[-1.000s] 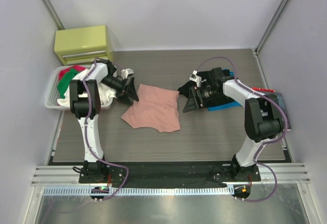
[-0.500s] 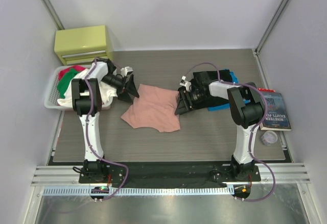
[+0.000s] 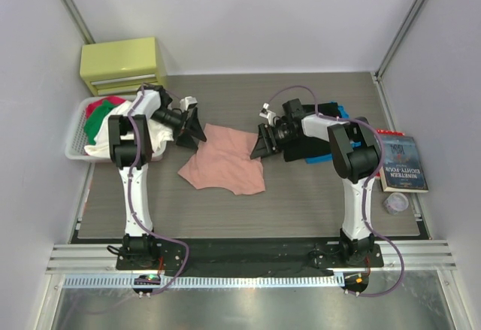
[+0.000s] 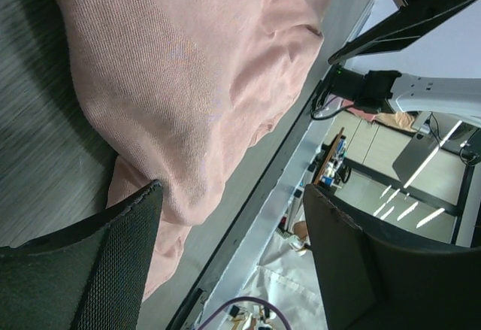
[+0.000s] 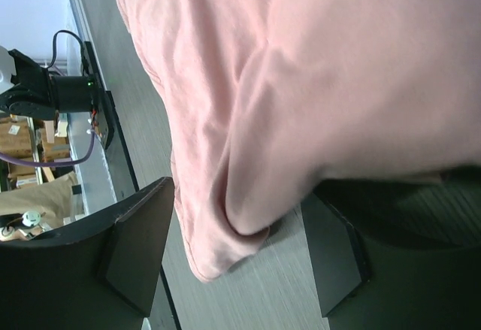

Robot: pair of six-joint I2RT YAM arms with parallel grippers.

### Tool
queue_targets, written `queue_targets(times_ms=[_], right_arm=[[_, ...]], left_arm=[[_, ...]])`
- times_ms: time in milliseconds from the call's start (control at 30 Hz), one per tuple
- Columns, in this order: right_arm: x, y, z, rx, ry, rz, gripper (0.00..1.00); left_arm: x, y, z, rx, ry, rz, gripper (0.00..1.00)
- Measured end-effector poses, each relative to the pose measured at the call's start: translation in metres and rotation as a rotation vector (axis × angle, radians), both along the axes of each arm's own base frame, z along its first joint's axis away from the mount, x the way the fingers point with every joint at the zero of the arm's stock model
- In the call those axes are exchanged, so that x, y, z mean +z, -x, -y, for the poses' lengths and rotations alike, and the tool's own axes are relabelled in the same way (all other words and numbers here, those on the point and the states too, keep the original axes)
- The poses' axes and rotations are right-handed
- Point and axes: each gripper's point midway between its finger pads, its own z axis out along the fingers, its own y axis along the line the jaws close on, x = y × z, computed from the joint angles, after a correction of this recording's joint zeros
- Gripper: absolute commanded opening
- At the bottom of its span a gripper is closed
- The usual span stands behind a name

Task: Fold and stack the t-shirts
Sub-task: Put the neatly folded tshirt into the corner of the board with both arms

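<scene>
The crumpled salmon-pink t-shirt [image 3: 224, 166] lies at the middle of the table [image 3: 316, 202]; the left gripper [image 3: 193, 131] and right gripper [image 3: 261, 144], jaws spread wide, sit over its far left and right corners, neither clamped.

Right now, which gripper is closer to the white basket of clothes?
Left. The left gripper is just right of the basket, at the pink t-shirt's left edge. The right gripper is farther away, at the shirt's opposite edge.
</scene>
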Motion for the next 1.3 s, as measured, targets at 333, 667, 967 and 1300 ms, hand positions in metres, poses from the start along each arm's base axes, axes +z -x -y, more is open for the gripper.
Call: queue_targets(times_ms=[333, 667, 967, 1300], right_arm=[[-0.001, 0.002, -0.017, 0.03, -0.035, -0.006, 0.61], [-0.023, 0.002, -0.015, 0.011, 0.002, -0.039, 0.09], [-0.008, 0.01, -0.019, 0.037, -0.056, -0.064, 0.64], [-0.006, 0.014, -0.012, 0.034, -0.049, -0.034, 0.64]], left_arm=[[-0.002, 0.005, 0.006, -0.029, 0.003, 0.005, 0.11], [-0.002, 0.006, 0.008, -0.034, 0.003, 0.007, 0.0], [-0.013, 0.01, 0.005, -0.055, -0.062, 0.027, 0.62], [-0.041, 0.012, 0.003, -0.002, -0.253, 0.006, 0.65]])
